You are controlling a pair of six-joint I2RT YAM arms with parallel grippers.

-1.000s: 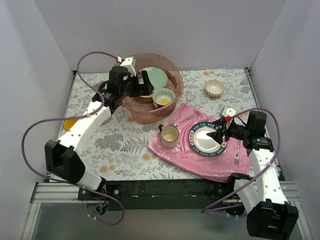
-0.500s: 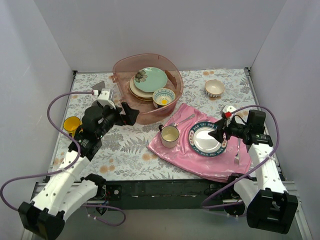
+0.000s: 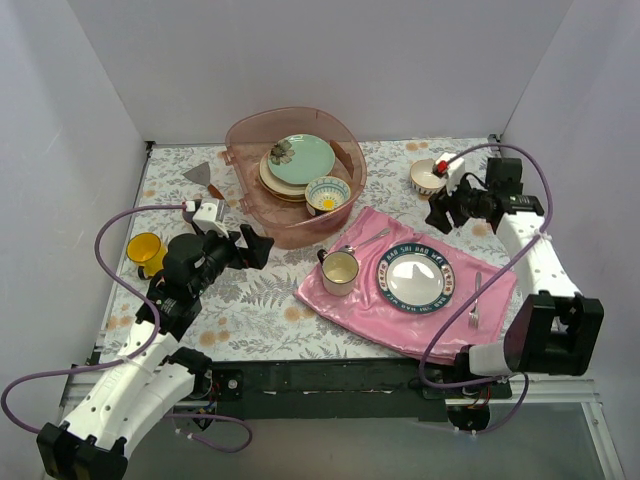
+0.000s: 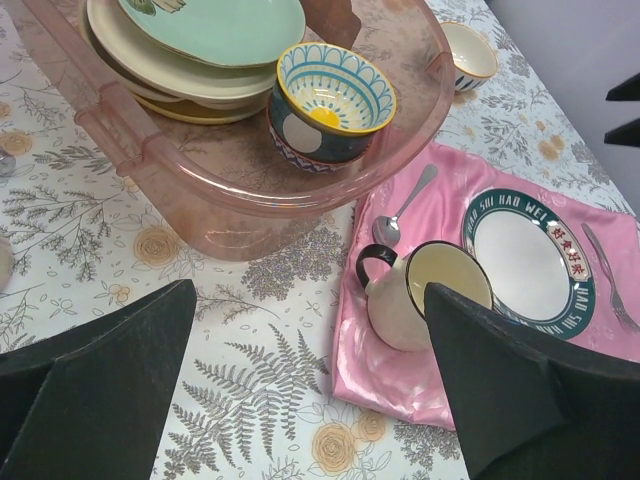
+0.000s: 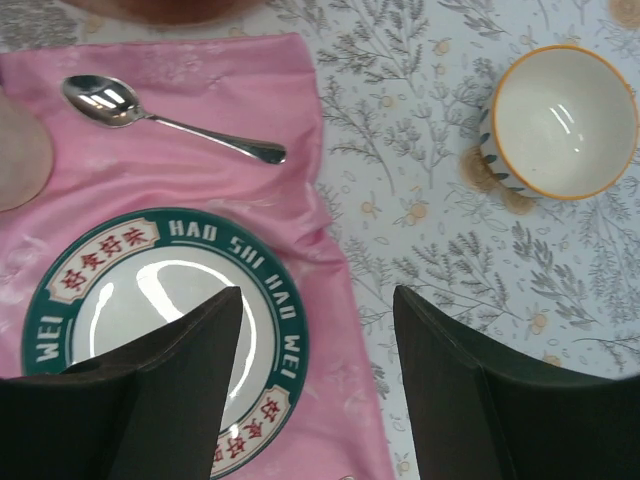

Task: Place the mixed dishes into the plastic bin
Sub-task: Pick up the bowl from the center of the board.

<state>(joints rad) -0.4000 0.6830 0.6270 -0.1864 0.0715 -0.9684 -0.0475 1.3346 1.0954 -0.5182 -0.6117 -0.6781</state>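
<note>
The plastic bin [image 3: 348,190] stands at the back centre and holds a stack of plates with the mint-green plate [image 3: 301,158] on top, plus a blue-and-yellow patterned bowl [image 3: 327,192]. They also show in the left wrist view: the bin [image 4: 240,195], the plate [image 4: 215,22] and the bowl [image 4: 332,100]. A small cream bowl [image 3: 428,177] sits on the table at the back right. A yellow mug [image 3: 145,250] stands at the left. My left gripper [image 3: 256,246] is open and empty, in front of the bin. My right gripper [image 3: 439,212] is open and empty, just in front of the small bowl [image 5: 562,120].
A pink cloth [image 3: 360,300] carries a dark-blue-rimmed lettered plate [image 3: 416,279], a cream cup with a dark handle [image 3: 339,271], a spoon [image 3: 366,241] and a fork [image 3: 475,302]. A grey utensil [image 3: 199,174] lies at the back left. White walls close in three sides.
My left arm pulled back out of the bin to the near left, open. My right arm moved from over the lettered plate toward the back, near the small cream bowl.
</note>
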